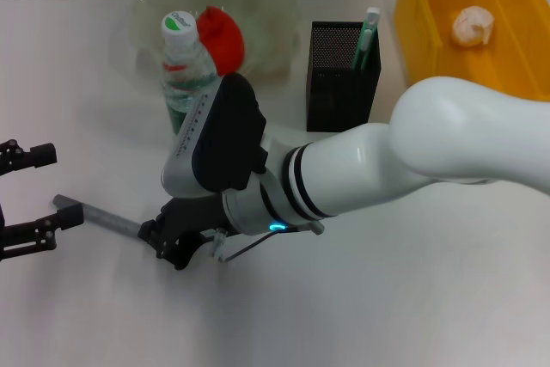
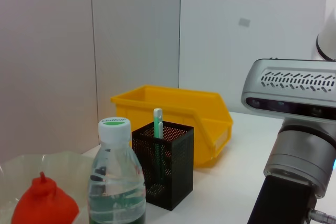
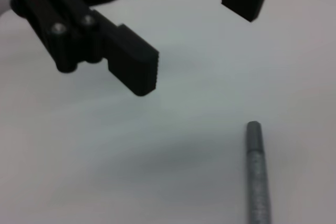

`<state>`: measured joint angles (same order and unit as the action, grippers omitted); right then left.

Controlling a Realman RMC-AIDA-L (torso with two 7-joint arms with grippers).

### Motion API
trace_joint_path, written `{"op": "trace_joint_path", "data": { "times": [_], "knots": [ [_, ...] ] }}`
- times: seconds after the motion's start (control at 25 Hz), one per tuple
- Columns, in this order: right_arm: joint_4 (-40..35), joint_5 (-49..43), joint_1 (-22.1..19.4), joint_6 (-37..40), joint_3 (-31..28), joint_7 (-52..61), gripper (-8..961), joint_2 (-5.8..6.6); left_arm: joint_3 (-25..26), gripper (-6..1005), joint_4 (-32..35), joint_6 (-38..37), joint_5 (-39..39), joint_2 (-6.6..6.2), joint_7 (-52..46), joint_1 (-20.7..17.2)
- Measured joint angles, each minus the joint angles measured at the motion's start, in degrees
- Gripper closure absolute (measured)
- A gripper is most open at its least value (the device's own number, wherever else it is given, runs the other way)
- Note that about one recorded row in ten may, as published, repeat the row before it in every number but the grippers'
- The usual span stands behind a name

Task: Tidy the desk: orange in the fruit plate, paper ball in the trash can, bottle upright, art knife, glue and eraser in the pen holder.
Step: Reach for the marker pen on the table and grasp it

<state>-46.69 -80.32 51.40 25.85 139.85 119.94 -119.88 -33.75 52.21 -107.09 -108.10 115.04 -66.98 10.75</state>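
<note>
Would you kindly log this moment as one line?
right gripper: closing, low beside grey art knife | left gripper: open, idle | bottle: upright

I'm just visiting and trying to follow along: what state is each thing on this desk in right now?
orange: in the fruit plate.
bottle: upright, capped.
paper ball: in the trash can.
pen holder: upright, green-and-white stick inside.
grey stick: lying flat on the desk.
right gripper: closing, low beside the grey stick.
left gripper: open, at the desk's left edge.
</note>
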Motion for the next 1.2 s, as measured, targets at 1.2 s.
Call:
{"op": "trace_joint_path", "data": {
  "times": [1.2],
  "knots": [
    [1.17,-1.98,0.71,-1.61,0.29,-0.31,616,0.0,0.0,185,0.0,-0.08,0.0,0.55,0.02,0.43]
  ]
}}
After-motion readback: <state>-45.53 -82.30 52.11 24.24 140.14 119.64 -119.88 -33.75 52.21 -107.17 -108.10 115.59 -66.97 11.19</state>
